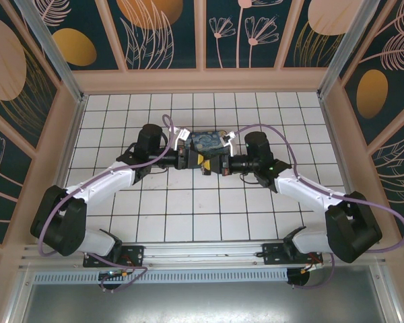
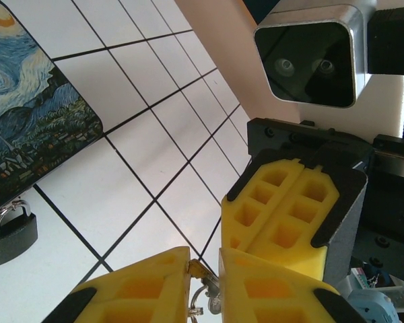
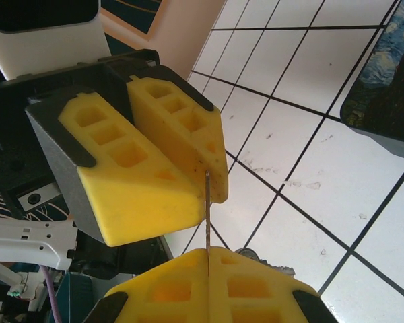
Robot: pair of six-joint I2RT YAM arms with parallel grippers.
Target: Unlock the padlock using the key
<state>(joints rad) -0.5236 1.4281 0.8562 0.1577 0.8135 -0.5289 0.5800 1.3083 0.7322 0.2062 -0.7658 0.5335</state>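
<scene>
Midair above tiles [image 3: 310, 155], key [image 3: 207, 215] edge-on, mostly hidden, right pincer [image 3: 209, 259] pinching it, left pincer [image 2: 204, 259] hold unclear

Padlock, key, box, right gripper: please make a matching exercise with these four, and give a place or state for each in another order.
Things:
1. padlock
2. key
3. box
4. right gripper

Places or states:
A. shut on the key
B. painted with blue swirls
C. on a white tile, beside the box
D. thin metal, held in the air

Pairs: 1-C, 2-D, 3-B, 4-A
</scene>
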